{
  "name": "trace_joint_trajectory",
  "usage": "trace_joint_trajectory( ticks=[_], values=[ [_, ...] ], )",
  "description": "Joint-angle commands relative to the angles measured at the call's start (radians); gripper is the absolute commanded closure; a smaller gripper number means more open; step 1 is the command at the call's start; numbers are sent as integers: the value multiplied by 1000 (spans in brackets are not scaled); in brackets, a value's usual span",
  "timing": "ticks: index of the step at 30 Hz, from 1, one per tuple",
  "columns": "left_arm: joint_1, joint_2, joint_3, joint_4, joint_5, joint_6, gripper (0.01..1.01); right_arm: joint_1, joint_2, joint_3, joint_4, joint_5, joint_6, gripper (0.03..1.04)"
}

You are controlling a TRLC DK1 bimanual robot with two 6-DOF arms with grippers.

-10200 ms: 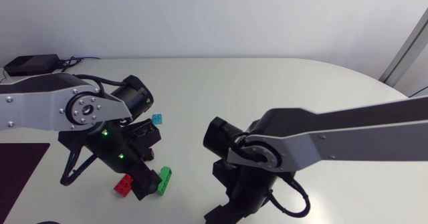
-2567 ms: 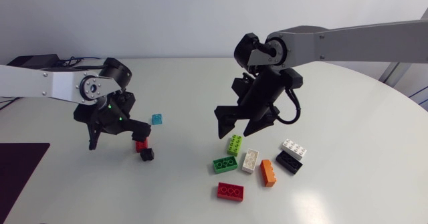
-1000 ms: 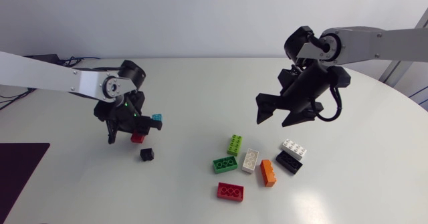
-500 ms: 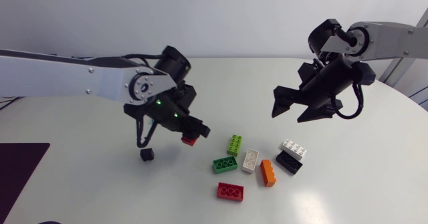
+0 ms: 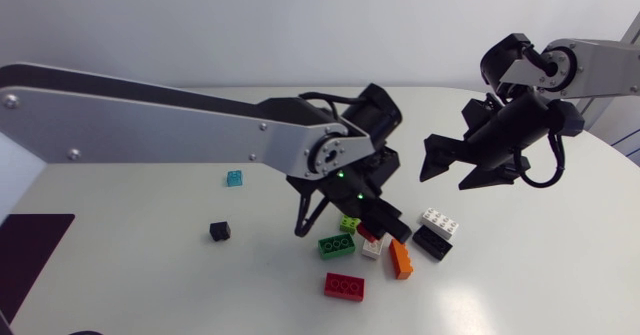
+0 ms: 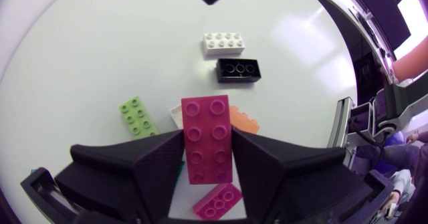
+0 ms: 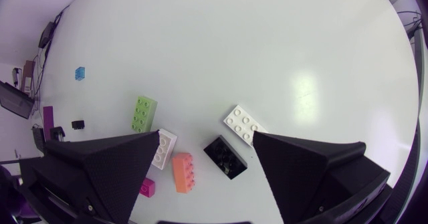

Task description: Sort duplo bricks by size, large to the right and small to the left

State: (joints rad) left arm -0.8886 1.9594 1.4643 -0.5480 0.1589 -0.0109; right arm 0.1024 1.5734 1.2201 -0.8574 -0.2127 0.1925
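Carrying a red brick (image 6: 207,140), the left arm (image 5: 200,125) has swung over the large bricks (image 5: 336,245).

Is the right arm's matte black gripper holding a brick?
No, the right gripper stands wide open, with no brick between its jaws.

White table (image 5: 150,285): large bricks (image 5: 400,258), teal brick (image 5: 234,178), black cube (image 5: 219,231).

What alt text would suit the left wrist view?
The left tool grips a red eight-stud brick. Ahead of it on the table lie a lime brick, an orange brick, a black brick and a white brick.
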Motion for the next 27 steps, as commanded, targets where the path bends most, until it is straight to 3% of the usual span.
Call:
trace_joint_trajectory(
  ticks=[1, 4, 10, 15, 17, 20, 23, 27],
  values=[
    [-24, 53, 39, -33, 11, 37, 34, -13, -13, -31, -12, -5, -18, 61],
    [10, 22, 18, -89, 8, 60, 34, -20, -19, -39, -12, -7, -27, 61],
    [180, -139, -147, -98, -1, 98, 39, -18, -16, -53, 8, -31, -27, 61],
    [240, -182, -269, -171, -52, 212, 69, -13, -30, -71, 14, -34, -25, 61],
    [241, -182, -309, -185, -53, 236, 143, -17, -36, -76, 14, -39, -25, 61],
    [223, -175, -341, -184, -52, 249, 357, -21, -49, -87, 14, -42, -28, 61],
    [200, -172, -363, -165, -52, 261, 677, -32, -64, -97, 14, -42, -34, 61],
    [151, -168, -355, -168, -64, 322, 721, -40, -69, -106, 14, -42, -41, 61]
  ],
)
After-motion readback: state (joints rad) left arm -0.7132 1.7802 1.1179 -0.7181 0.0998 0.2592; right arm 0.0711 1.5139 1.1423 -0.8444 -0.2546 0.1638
